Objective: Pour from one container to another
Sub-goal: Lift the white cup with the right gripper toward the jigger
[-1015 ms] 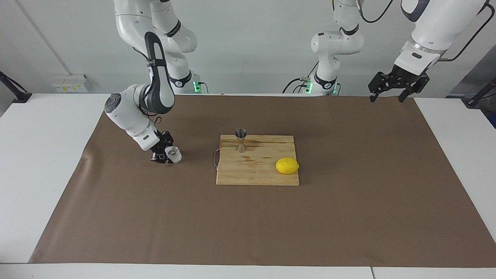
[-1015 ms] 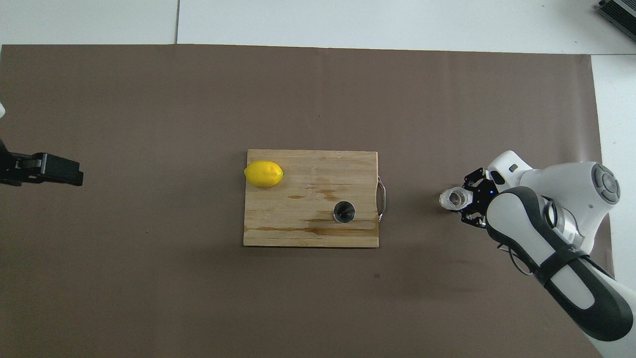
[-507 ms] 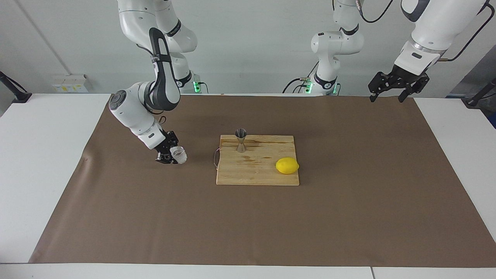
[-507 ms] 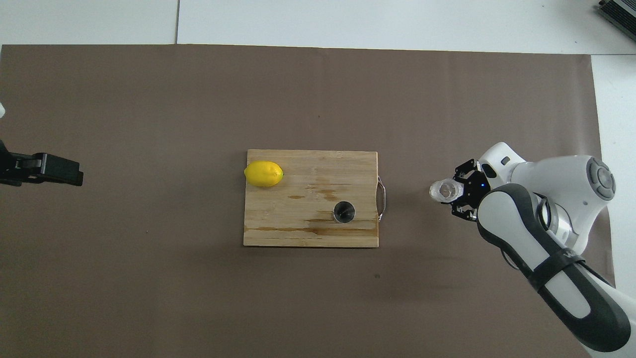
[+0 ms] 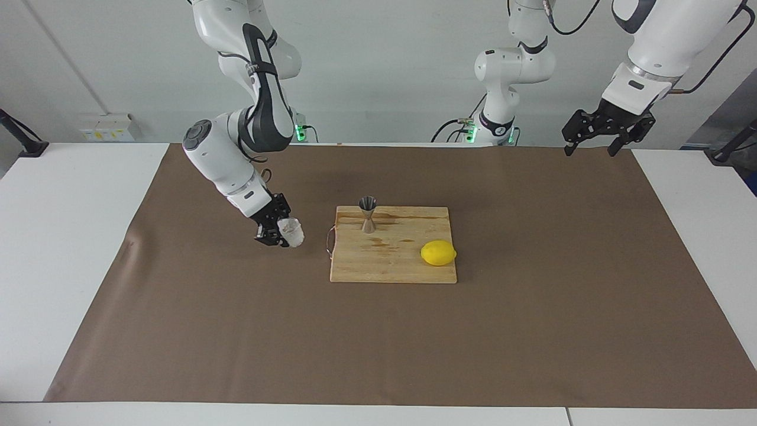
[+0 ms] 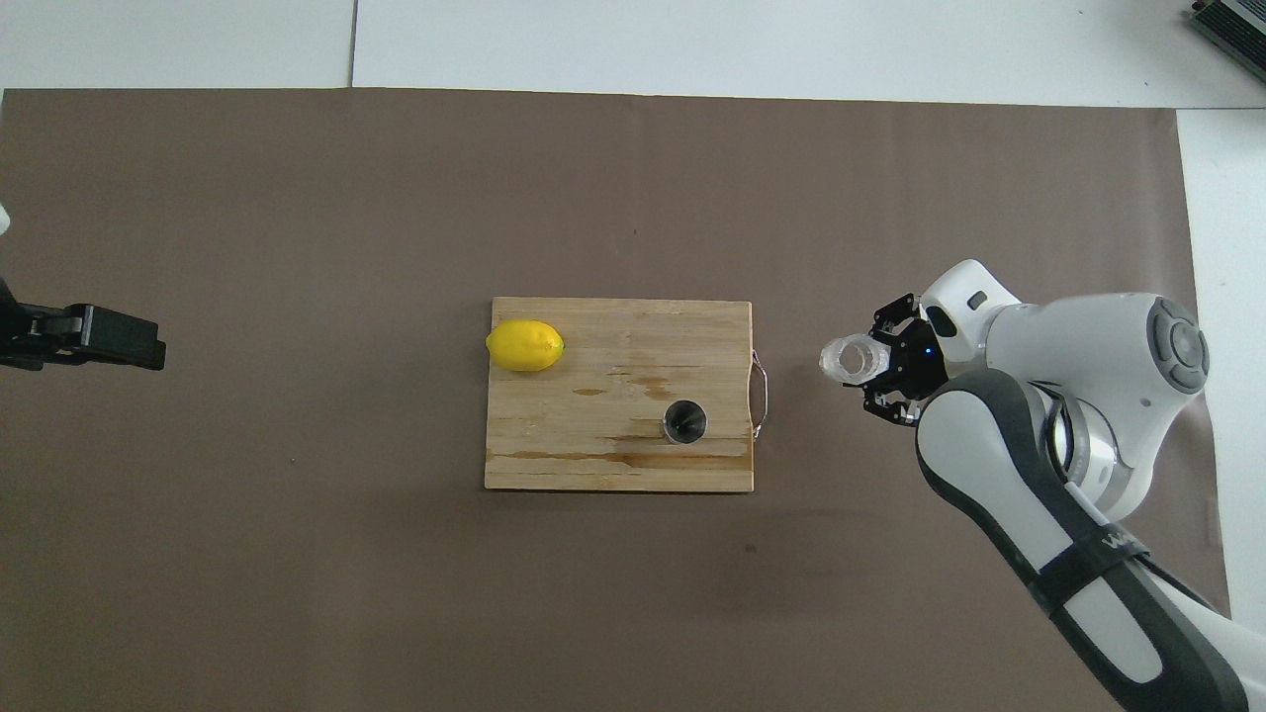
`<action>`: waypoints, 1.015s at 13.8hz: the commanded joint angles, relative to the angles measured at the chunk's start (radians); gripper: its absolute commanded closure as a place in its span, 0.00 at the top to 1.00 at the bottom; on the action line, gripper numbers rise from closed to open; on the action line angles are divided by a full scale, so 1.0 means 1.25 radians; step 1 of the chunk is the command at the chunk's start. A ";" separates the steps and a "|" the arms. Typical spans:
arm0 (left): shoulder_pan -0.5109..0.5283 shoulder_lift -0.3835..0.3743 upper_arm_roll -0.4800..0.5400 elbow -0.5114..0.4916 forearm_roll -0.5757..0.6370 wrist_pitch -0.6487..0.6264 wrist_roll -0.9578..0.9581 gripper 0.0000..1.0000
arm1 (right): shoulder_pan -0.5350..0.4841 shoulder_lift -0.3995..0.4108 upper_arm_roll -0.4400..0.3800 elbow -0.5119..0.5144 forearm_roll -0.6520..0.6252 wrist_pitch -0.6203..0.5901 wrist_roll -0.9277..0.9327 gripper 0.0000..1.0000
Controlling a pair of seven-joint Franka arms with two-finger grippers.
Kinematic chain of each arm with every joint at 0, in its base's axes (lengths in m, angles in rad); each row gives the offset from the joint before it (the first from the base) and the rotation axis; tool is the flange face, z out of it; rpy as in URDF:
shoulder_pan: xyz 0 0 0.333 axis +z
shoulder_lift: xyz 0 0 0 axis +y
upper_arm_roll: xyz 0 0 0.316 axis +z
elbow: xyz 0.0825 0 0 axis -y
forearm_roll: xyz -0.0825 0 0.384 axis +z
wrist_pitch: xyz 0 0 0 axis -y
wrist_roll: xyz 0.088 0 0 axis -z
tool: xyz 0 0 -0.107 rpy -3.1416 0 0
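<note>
Right end effector (image 5: 282, 233) grips the glass cup (image 5: 291, 231), apparently clear of the surface, beside the cutting board's (image 5: 393, 266) handle. Jigger (image 5: 368, 214) upright on board, nothing between; lemon (image 5: 438, 253) past it. Left end effector (image 5: 597, 139) waits open, raised, well apart.

The cutting board (image 5: 393, 245) is lying at the middle of the paper mat (image 5: 532, 331). The jigger (image 5: 368, 214) is standing upright on the board's corner nearest the robots, toward the right arm's end. The lemon (image 5: 438, 253) is sitting on the board toward the left arm's end, farther from the robots. The glass cup (image 5: 291, 231) is hanging over the mat, beside the board's handle (image 5: 329, 241).
</note>
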 commanded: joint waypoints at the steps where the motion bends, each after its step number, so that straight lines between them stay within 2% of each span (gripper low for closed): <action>1: 0.008 -0.023 -0.004 -0.021 0.007 -0.005 0.007 1.00 | 0.024 -0.006 0.002 0.040 -0.019 -0.042 0.061 0.18; 10: 0.008 -0.023 -0.004 -0.021 0.007 -0.005 0.007 1.00 | 0.133 0.006 0.003 0.178 -0.276 -0.169 0.352 0.19; 14: 0.008 -0.023 -0.004 -0.021 0.007 -0.005 0.007 1.00 | 0.175 0.015 0.003 0.208 -0.346 -0.193 0.448 0.19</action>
